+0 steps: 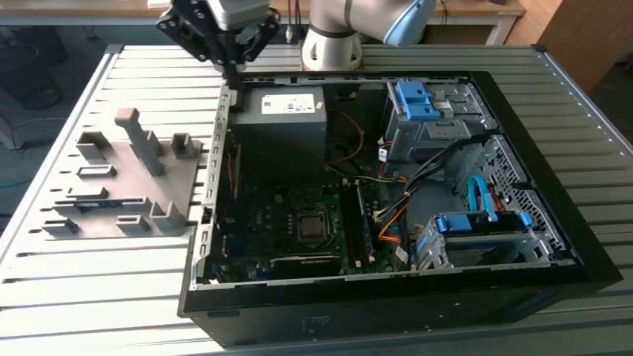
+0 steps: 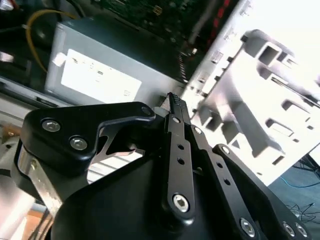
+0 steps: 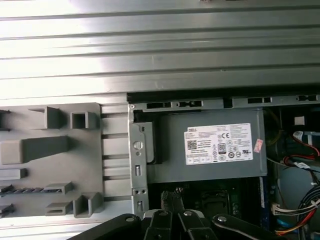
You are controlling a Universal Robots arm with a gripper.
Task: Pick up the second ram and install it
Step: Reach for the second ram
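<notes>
Hovering with the gripper (image 1: 230, 73) above the rear corner of the open computer case (image 1: 346, 304), at the exterior view's left end of its back wall, fingers (image 2: 172, 130) clenched together with nothing seen between them. Hanging just over the case's side wall and beside the grey power supply (image 3: 205, 150) with its white label. Looking past that wall toward the exterior view's left, onto the grey fixture plate (image 3: 85, 165) lying flat on the slatted table (image 1: 99, 297). Finding there, in the first wrist view, a dark toothed strip seated in a low slot, judged to be the second ram (image 3: 30, 190): well apart from the gripper, lower than it, off toward the exterior view's left and nearer that camera. Lying with its long axis along the table's slats, parallel to the case's back wall. Standing between tool and stick: the case's side wall and the fixture's tall upright block (image 1: 138, 137). Showing farther off, inside the case, the green motherboard (image 1: 296, 222), loose cables (image 1: 435, 170) and blue-latched drive cages (image 1: 425, 111).
</notes>
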